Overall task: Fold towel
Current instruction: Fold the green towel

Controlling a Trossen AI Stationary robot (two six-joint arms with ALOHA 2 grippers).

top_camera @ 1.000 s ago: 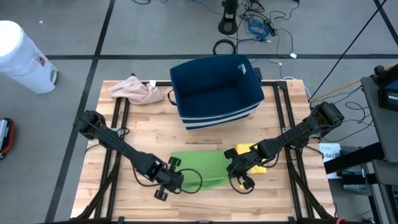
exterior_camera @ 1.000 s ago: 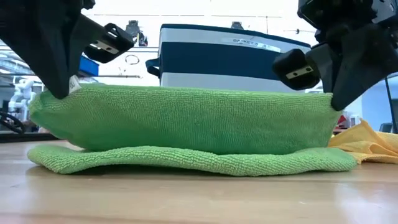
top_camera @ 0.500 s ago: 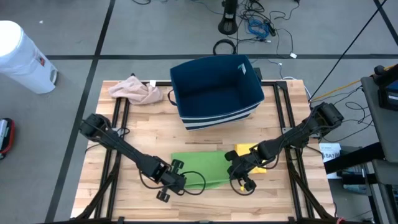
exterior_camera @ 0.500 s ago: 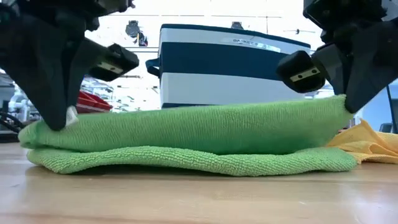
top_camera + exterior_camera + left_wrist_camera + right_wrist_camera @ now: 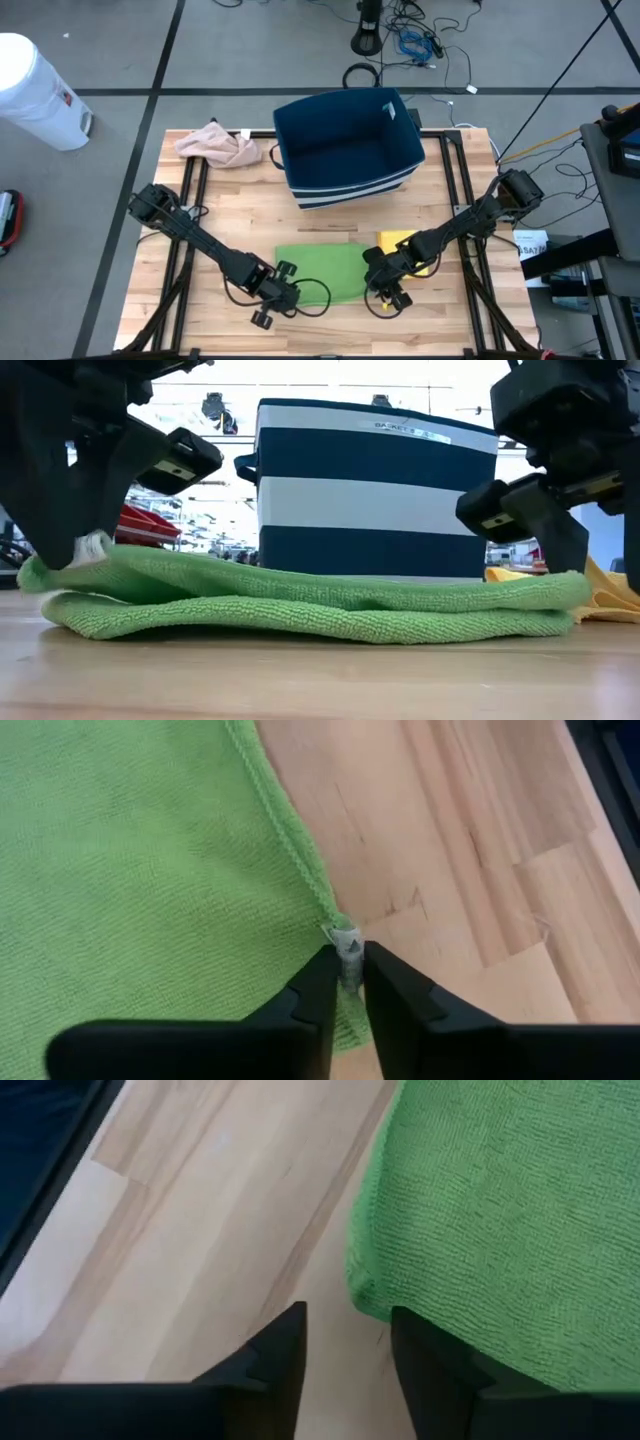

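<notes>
— Towel point(image 5: 320, 273): where is it lying?
— Green terry cloth point(image 5: 300, 603), doubled into two nubby layers, is resting flat on the pale wooden table point(image 5: 230, 215), in front of the navy, white-striped fabric basket point(image 5: 348, 145).
— And the grippers?
— The left gripper point(image 5: 275, 297) is sitting at one near corner, its dark fingers point(image 5: 320, 990) nearly together, pinching the small white tag on the hem point(image 5: 347, 944). The right gripper point(image 5: 385, 291) is at the other near corner, fingers point(image 5: 275, 1350) parted, gripping nothing, cloth edge lying just beside them.
— Anything else?
— A yellow cloth point(image 5: 405, 245) and a crumpled pink one point(image 5: 220, 145).
</notes>
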